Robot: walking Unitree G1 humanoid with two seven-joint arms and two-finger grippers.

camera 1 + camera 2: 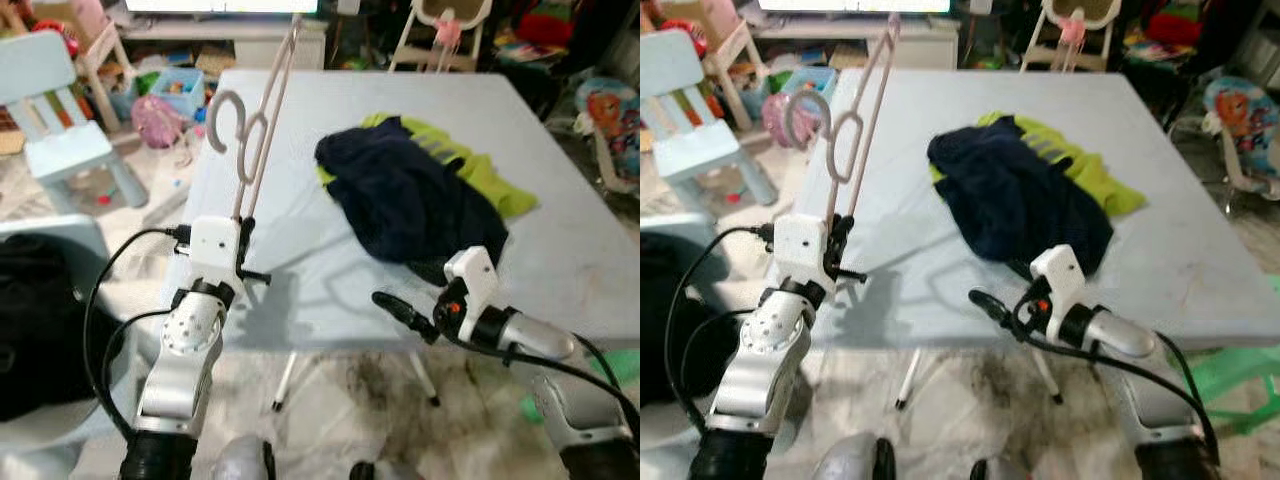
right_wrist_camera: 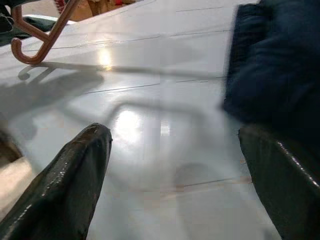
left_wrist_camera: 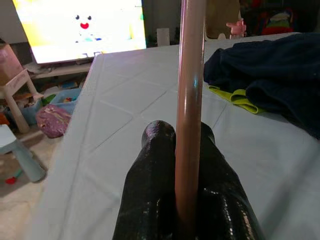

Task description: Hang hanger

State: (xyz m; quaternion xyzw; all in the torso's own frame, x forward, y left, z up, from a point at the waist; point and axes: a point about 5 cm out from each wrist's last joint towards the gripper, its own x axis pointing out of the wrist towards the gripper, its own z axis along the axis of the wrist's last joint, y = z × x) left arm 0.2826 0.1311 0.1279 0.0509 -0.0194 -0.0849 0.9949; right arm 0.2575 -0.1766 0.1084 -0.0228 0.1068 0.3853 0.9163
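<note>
1. Your left gripper has its two fingers clamped on the lower bar of the hanger. The pink rod runs up between the pads and on past the fingertips, standing nearly upright over the near left edge of the table.

2. Above the fingers the hanger rises to its loop and hook, which curl off to the outer side. Everything beyond your grip is unsupported, so expect the top end to sway when the wrist moves.

3. Judge it as light and stiff: a thin, smooth, glossy rod that will not sag but could twist or slide between the pads. The hold sits low on one bar, which gives reach but little control of the hook; grip firmly and rotate slowly.

4. Ahead of and between both grippers lies the dark navy garment with yellow-green cloth under it, heaped on the table. It is soft and limp and will drape; take it by a bunched fold, not a flat patch.

5. Your right gripper has its fingers spread wide, holding nothing, low over the near table edge. The garment's near hem lies just beyond its outer finger.
</note>
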